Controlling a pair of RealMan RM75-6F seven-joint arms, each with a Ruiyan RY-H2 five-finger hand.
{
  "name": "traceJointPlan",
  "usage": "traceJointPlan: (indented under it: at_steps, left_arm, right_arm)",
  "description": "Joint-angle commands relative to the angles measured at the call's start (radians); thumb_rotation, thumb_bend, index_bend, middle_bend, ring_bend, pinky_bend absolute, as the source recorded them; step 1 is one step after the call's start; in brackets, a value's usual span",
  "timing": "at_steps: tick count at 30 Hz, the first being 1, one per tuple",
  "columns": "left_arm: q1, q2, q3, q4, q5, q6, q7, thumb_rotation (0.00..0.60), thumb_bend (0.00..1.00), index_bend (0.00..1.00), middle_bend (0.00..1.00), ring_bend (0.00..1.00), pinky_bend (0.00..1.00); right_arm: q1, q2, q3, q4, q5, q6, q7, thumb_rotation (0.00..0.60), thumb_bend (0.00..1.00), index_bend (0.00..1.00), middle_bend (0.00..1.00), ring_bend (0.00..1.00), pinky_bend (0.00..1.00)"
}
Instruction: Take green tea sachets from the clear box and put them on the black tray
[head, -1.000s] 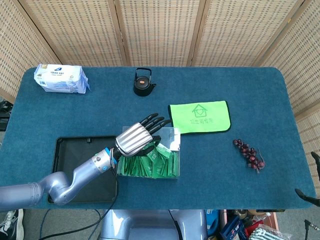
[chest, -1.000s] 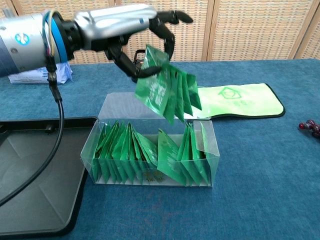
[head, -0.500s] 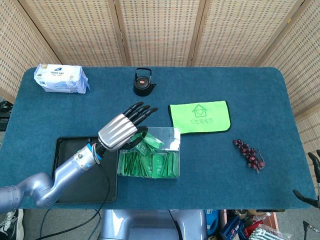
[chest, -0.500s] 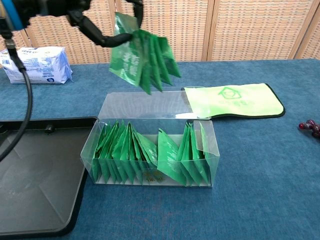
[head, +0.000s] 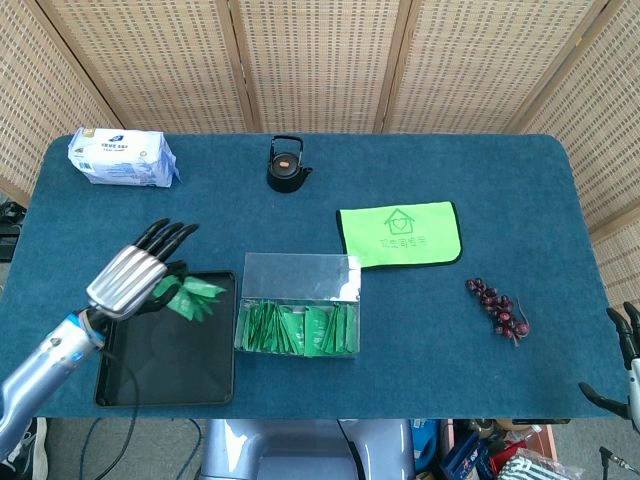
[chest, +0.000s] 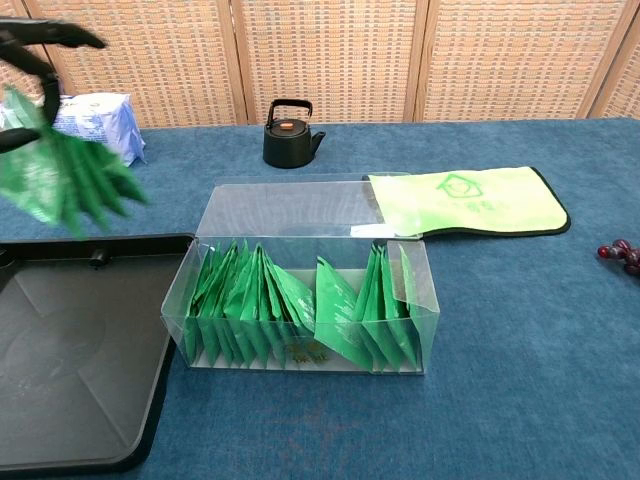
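Observation:
My left hand (head: 135, 276) hangs above the far part of the black tray (head: 170, 380), holding a bunch of green tea sachets (head: 192, 294). In the chest view only its fingertips (chest: 52, 34) show at the top left, with the held sachets (chest: 62, 182) fanned out above the tray (chest: 60, 370). The clear box (head: 298, 304) lies to the right of the tray, still holding several upright green sachets (chest: 300, 305). My right hand (head: 630, 335) shows only partly at the right edge of the head view, off the table, fingers apart.
A black teapot (head: 287, 165) stands behind the box. A green cloth (head: 400, 233) lies to the box's right, dark grapes (head: 498, 308) further right. A tissue pack (head: 120, 157) sits at the far left corner.
My left hand has lifted the bunch of sachets out of the box and carried it left, from above the box to above the tray.

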Motion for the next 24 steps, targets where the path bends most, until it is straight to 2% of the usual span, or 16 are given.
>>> traceJointPlan:
  at_steps: [1,7,8,9,11,12,13,15,16,24]
  left_arm:
    - [0.076,0.018,0.040,0.012,-0.011,0.065,-0.005,0.600,0.49,0.67,0.00,0.00,0.00]
    - [0.116,0.012,0.053,0.027,-0.011,0.083,0.010,0.600,0.49,0.67,0.00,0.00,0.00]
    - [0.117,0.011,0.053,0.029,-0.011,0.080,0.022,0.600,0.49,0.63,0.00,0.00,0.00]
    - [0.117,0.010,0.053,0.029,-0.009,0.076,0.031,0.600,0.49,0.54,0.00,0.00,0.00]
    - [0.117,0.011,0.056,0.021,-0.008,0.060,0.037,0.600,0.43,0.26,0.00,0.00,0.00]
    - [0.117,0.014,0.057,0.016,-0.012,0.052,0.038,0.600,0.33,0.11,0.00,0.00,0.00]
    - [0.117,0.018,0.056,0.011,-0.020,0.044,0.044,0.600,0.23,0.02,0.00,0.00,0.00]
    - [0.115,0.030,0.054,-0.005,-0.043,0.020,0.071,0.600,0.13,0.00,0.00,0.00,0.00]
    - [0.114,0.035,0.051,-0.012,-0.051,0.015,0.081,0.600,0.11,0.00,0.00,0.00,0.00]
    - [0.159,0.049,0.027,-0.023,-0.038,0.084,0.031,0.600,0.11,0.00,0.00,0.00,0.00]
  right_arm:
    - [0.002,-0.003,-0.003,-0.002,-0.005,-0.003,-0.008,0.600,0.00,0.00,0.00,0.00,0.00]
    - [0.007,-0.008,-0.006,-0.006,-0.014,-0.008,-0.024,0.600,0.00,0.00,0.00,0.00,0.00]
    - [0.007,-0.009,-0.007,-0.006,-0.015,-0.008,-0.026,0.600,0.00,0.00,0.00,0.00,0.00]
    - [0.007,-0.009,-0.007,-0.007,-0.015,-0.008,-0.028,0.600,0.00,0.00,0.00,0.00,0.00]
    - [0.007,-0.010,-0.007,-0.007,-0.015,-0.007,-0.030,0.600,0.00,0.00,0.00,0.00,0.00]
    - [0.007,-0.010,-0.007,-0.008,-0.014,-0.007,-0.030,0.600,0.00,0.00,0.00,0.00,0.00]
    - [0.007,-0.009,-0.007,-0.008,-0.013,-0.007,-0.030,0.600,0.00,0.00,0.00,0.00,0.00]
    - [0.006,-0.009,-0.007,-0.008,-0.012,-0.007,-0.029,0.600,0.00,0.00,0.00,0.00,0.00]
    - [0.006,-0.008,-0.007,-0.008,-0.012,-0.007,-0.028,0.600,0.00,0.00,0.00,0.00,0.00]
    - [0.003,-0.006,-0.010,-0.010,-0.020,0.001,-0.024,0.600,0.00,0.00,0.00,0.00,0.00]
